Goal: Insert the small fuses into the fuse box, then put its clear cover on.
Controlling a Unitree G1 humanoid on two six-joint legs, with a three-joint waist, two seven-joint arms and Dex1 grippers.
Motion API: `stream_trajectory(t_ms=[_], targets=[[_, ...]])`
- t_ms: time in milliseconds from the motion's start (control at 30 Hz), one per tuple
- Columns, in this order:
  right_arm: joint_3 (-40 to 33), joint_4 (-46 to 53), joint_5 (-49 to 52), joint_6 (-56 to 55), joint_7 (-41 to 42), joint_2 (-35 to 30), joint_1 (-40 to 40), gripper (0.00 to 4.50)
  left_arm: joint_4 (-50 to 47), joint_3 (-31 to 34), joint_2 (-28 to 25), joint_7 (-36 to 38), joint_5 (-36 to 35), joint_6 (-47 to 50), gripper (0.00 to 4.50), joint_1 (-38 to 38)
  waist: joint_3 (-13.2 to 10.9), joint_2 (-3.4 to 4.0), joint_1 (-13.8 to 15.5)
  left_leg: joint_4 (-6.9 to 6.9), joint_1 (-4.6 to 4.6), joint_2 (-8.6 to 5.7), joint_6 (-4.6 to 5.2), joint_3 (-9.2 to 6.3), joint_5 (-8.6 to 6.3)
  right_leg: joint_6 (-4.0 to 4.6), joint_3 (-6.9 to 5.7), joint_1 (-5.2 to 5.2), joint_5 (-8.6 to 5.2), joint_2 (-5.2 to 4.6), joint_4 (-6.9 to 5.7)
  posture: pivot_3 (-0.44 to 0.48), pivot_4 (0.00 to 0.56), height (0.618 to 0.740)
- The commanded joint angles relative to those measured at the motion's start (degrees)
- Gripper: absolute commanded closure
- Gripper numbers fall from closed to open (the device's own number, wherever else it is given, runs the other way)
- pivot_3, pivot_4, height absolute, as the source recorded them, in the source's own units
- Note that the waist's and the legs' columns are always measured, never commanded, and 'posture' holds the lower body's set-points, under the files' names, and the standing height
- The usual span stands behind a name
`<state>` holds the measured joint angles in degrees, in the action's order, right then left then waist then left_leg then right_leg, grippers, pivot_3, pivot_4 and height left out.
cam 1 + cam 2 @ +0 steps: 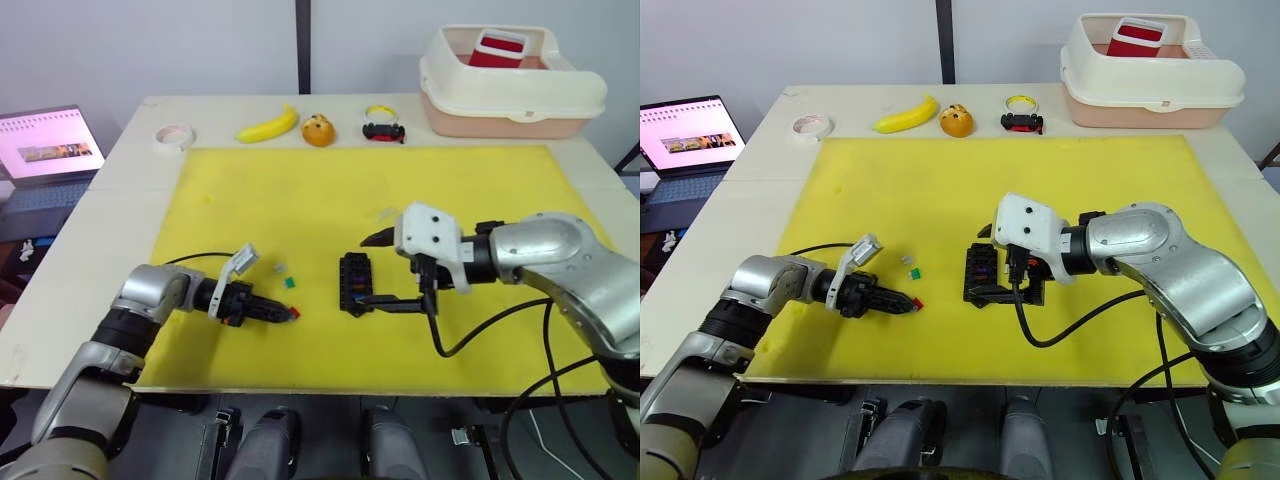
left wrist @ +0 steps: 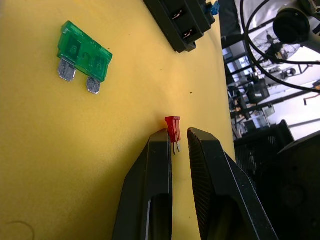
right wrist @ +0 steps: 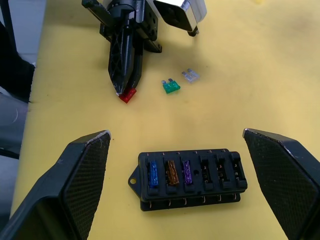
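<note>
The fuse box [image 3: 191, 180] lies near the middle of the yellow mat [image 1: 300, 190], a black block with six slots in a row. Three slots hold fuses: a blue fuse [image 3: 153, 174], a brown fuse [image 3: 171, 172] and a purple fuse [image 3: 186, 171]; the other three slots are bare. No writing on the box can be read.

The right gripper [image 3: 180, 145] hovers over the box with its fingers spread wide, one on each side of it and touching neither end.

To the robot's left of the box, the left gripper [image 2: 178, 145] lies low on the mat, its two fingers nearly together around a red fuse [image 2: 173, 128] at their tips; whether both fingers press it cannot be told. Just beyond lie a green fuse [image 2: 82, 51], flat with its two metal blades showing, and beside it a clear grey fuse [image 3: 190, 75]. Markings on the green one are too faint to read.

The clear cover [image 1: 387, 213] rests on the mat a little past the right gripper, seen mainly by its edges.

Along the far edge of the table [image 1: 100, 240] sit a roll of tape [image 1: 174, 134], a banana [image 1: 268, 126], an orange [image 1: 318, 131], a black-and-red toy car [image 1: 384, 131] and a cream bin [image 1: 510, 90]. An open laptop [image 1: 50, 150] stands off the table's left side; its screen text is unreadable.
</note>
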<state>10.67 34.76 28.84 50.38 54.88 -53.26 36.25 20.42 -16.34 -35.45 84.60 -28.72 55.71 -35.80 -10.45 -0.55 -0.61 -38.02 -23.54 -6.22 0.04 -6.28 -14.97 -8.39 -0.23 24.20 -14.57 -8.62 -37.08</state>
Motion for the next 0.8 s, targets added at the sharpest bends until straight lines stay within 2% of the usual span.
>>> stream_trajectory(t_ms=[33,600,667,800], targets=[[-0.66,1.31,-0.34,-0.90,-0.15,0.13,0.73,0.00,2.33,0.95,-0.39,-2.52,1.38,0.19,3.87,1.10,0.00,0.00,0.00,0.00,0.00,0.00,0.00,0.00,0.00,0.00,0.00,0.00,0.00,0.00,0.00,0.000,0.150,0.740],[-0.25,0.88,-0.67,-1.00,0.47,0.34,1.53,0.00,2.10,3.08,-0.10,-4.17,0.62,1.04,3.87,1.91,0.00,0.00,-0.02,0.00,0.02,0.01,-0.02,-0.01,0.01,0.00,0.00,0.00,0.00,0.01,-0.02,0.000,0.150,0.740],[-0.12,0.90,-0.68,-0.93,0.43,0.43,1.65,0.00,1.99,3.36,-0.06,-4.47,0.55,1.11,4.43,2.03,0.00,0.00,-0.03,0.00,0.02,0.01,-0.02,-0.01,0.01,0.00,0.00,0.00,0.00,0.01,-0.02,0.000,0.150,0.740],[0.15,1.18,-0.64,-0.58,0.29,0.68,1.87,0.00,0.87,4.11,-0.28,-4.63,-0.04,1.79,4.47,2.39,0.01,0.01,-0.04,0.01,0.02,0.02,-0.02,-0.02,0.01,0.00,0.00,0.00,0.00,0.01,-0.02,0.000,0.150,0.740]])
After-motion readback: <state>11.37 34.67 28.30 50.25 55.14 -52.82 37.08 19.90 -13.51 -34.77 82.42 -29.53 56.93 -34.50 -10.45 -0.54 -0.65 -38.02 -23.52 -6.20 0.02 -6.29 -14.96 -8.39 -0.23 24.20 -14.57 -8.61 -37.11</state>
